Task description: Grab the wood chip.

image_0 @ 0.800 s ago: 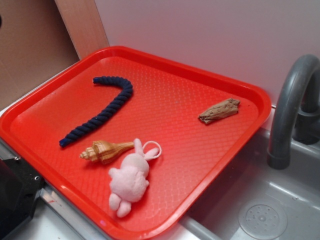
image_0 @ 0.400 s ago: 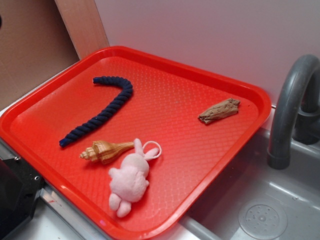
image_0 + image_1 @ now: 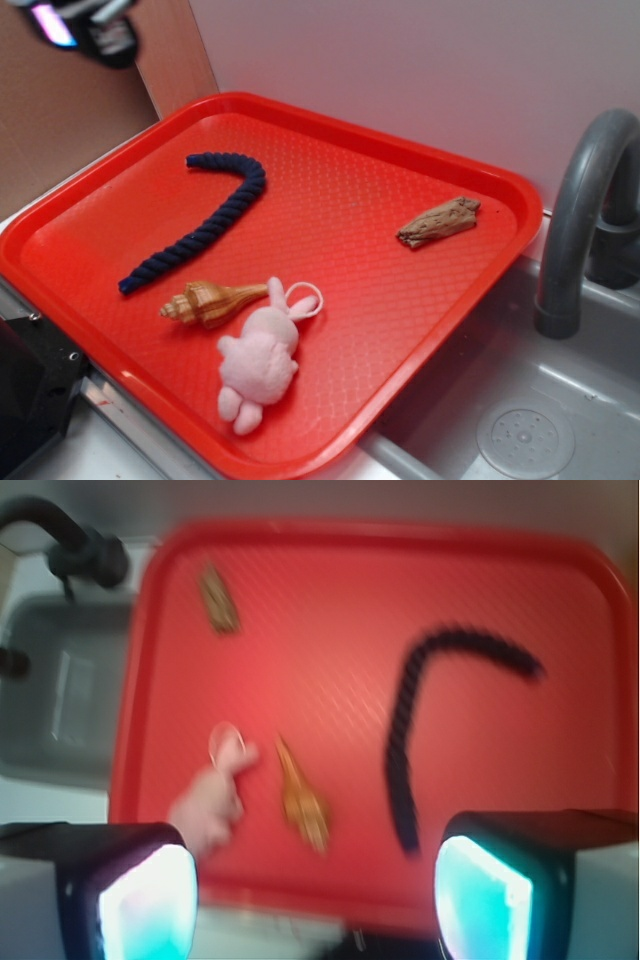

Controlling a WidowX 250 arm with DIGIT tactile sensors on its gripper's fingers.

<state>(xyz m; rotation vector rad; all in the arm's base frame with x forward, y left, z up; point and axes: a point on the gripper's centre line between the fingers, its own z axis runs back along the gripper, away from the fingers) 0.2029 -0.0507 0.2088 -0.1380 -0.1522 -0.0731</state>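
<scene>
The wood chip [image 3: 439,222] is a small rough brown piece lying on the red tray [image 3: 330,130] near its far right corner. In the blurred wrist view it shows at the tray's upper left [image 3: 218,598]. My gripper [image 3: 85,22] is at the top left of the exterior view, high above the tray's left corner and far from the chip. In the wrist view the gripper [image 3: 315,895] is open and empty, its two fingers wide apart over the tray's near edge.
A dark blue rope [image 3: 205,220], a tan spiral seashell [image 3: 210,300] and a pink plush bunny [image 3: 260,355] lie on the tray. A grey faucet [image 3: 585,200] and sink [image 3: 520,420] stand at the right. A white wall is behind.
My gripper has come into the exterior view at the top left; it was not visible before. The objects on the tray have not moved.
</scene>
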